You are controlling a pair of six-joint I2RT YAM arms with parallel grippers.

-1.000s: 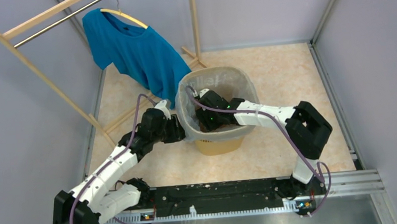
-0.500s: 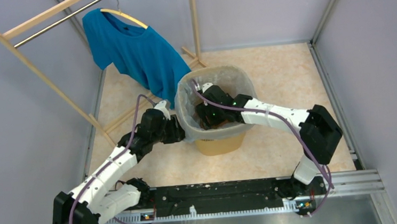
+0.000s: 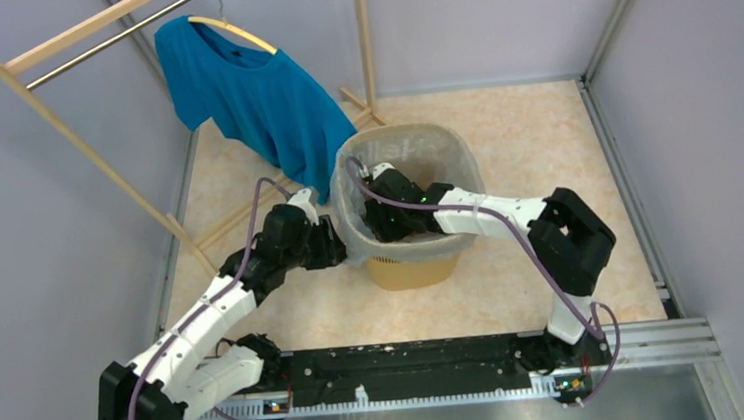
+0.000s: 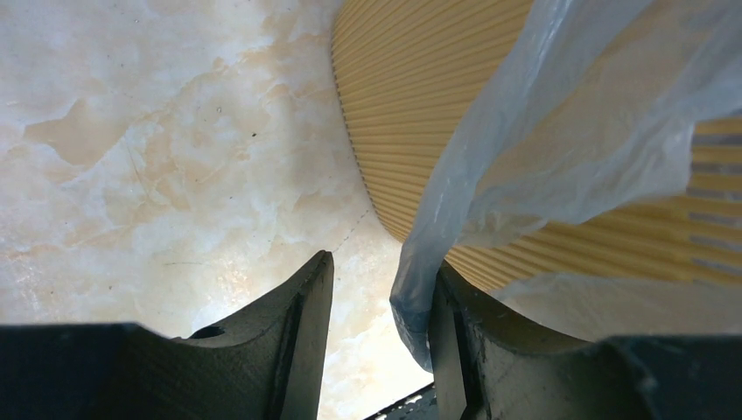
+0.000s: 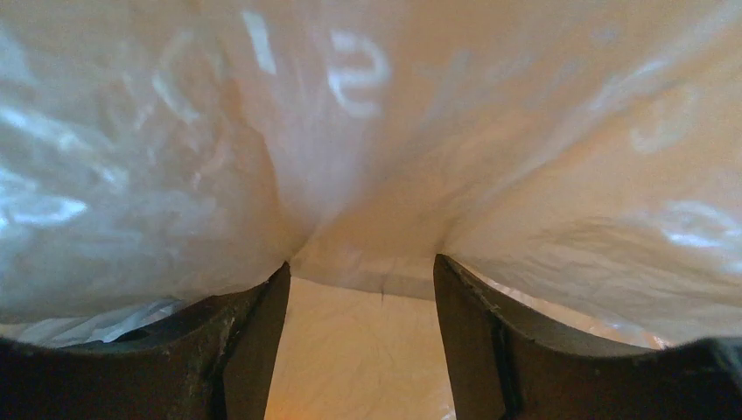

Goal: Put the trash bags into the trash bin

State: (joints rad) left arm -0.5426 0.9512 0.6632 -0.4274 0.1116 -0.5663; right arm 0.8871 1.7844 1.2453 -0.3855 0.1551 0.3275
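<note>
Three grey walls point(image 3: 720, 92) enclose marbled beige tabletop point(image 3: 544, 156) bearing trash bin point(image 3: 408, 272).

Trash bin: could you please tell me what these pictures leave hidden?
- Top view: right gripper tips, hidden inside the trash bin by its wrist.
- Right wrist view: bin's floor, covered by the trash bag.
- Left wrist view: whether left gripper touches the bag, hidden by its finger.

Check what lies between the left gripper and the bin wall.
The trash bag film, hanging down the trash bin wall past the left gripper; left wrist view.
</note>
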